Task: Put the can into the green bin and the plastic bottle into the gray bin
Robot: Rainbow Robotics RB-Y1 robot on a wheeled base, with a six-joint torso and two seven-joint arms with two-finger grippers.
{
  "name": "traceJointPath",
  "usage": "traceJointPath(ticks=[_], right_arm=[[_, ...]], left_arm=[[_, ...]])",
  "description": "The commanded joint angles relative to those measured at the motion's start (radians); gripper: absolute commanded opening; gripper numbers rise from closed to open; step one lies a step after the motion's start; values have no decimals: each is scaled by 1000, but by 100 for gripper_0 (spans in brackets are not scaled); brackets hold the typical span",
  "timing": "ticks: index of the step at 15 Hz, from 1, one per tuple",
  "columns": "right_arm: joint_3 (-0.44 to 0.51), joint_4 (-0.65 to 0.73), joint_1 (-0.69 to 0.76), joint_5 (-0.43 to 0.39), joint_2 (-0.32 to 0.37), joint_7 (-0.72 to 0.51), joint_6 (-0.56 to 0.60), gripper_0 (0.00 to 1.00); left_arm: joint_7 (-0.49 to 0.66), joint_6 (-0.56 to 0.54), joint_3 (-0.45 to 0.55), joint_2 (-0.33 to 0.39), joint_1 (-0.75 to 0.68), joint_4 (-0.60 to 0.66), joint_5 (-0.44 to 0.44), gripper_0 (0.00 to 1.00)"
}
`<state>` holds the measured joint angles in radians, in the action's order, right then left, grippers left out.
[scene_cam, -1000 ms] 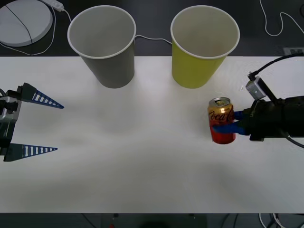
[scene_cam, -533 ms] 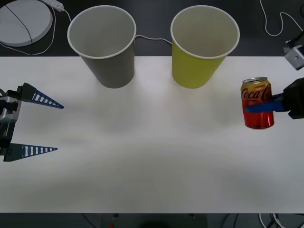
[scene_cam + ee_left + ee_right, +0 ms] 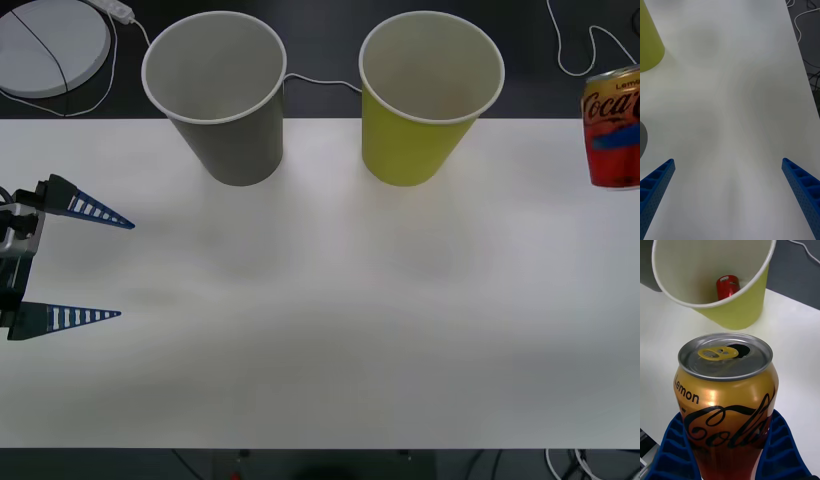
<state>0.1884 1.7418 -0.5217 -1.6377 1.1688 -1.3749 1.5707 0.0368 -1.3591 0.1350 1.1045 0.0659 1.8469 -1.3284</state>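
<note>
Can [image 3: 728, 397] clamped between right gripper [image 3: 730, 450] fingers beside green bin [image 3: 737, 311] — left gripper [image 3: 95, 265] gapes, idle

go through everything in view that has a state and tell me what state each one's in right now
can: upright, opened, off the table, clamped between the right gripper's fingers.
green bin: upright, a red can lying inside.
gray bin: upright on the table, nothing visible inside.
right gripper: shut on the can, beside the green bin.
left gripper: open, holding nothing, at the table's left.
</note>
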Motion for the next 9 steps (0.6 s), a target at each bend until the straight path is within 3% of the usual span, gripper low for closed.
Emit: traceJointPath(ticks=[1,5,9], right_arm=[[-162,-105,-228,-48,2,0,0,0],[-402,-318,-532,-85,-57,13,0,0],[-515,-447,-702,-183,-167,46,0,0]], left_arm=[[0,0,0,0,0,0,0,100],[0,0,0,0,0,0,0,100],[0,0,0,0,0,0,0,100]])
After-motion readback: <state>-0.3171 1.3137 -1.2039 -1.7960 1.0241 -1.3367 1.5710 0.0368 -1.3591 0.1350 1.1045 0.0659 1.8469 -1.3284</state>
